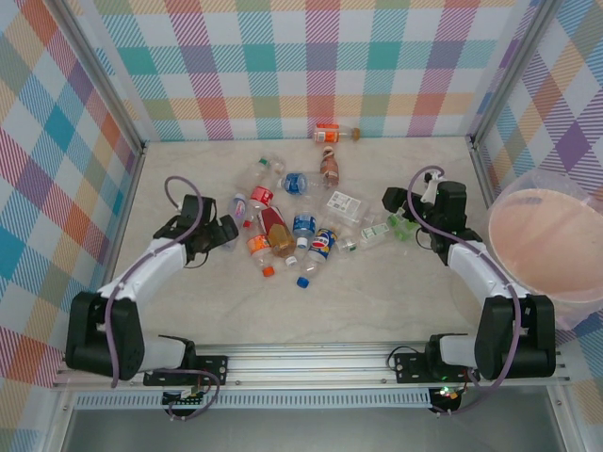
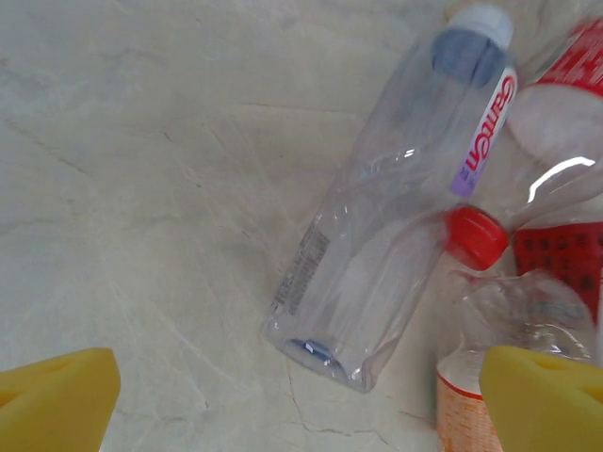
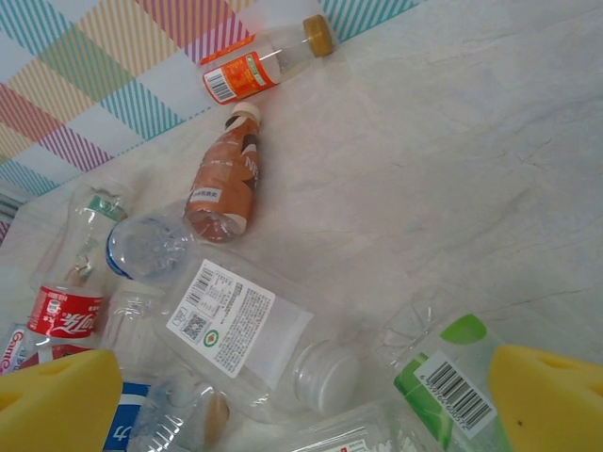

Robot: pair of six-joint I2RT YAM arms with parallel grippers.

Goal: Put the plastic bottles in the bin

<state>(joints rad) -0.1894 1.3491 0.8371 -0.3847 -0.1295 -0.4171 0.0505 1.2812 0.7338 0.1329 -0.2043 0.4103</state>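
Several plastic bottles (image 1: pixel 283 221) lie heaped in the middle of the table. My left gripper (image 1: pixel 228 230) is open at the heap's left edge. In the left wrist view its yellow fingertips (image 2: pixel 58 400) stand wide apart just short of the base of a clear bottle with a pale cap (image 2: pixel 396 217). My right gripper (image 1: pixel 397 209) is open at the heap's right edge, over a flattened white-labelled bottle (image 3: pixel 245 330) and a green-labelled bottle (image 3: pixel 452 377). The translucent pinkish bin (image 1: pixel 546 247) stands at the far right, beside the right arm.
A brown bottle (image 3: pixel 221 179) and an orange-labelled bottle (image 3: pixel 259 61) lie apart near the checked back wall (image 1: pixel 311 66). A red-capped bottle (image 2: pixel 476 235) and an orange-labelled one (image 2: pixel 466 410) touch the clear bottle's right side. Bare table lies in front of the heap.
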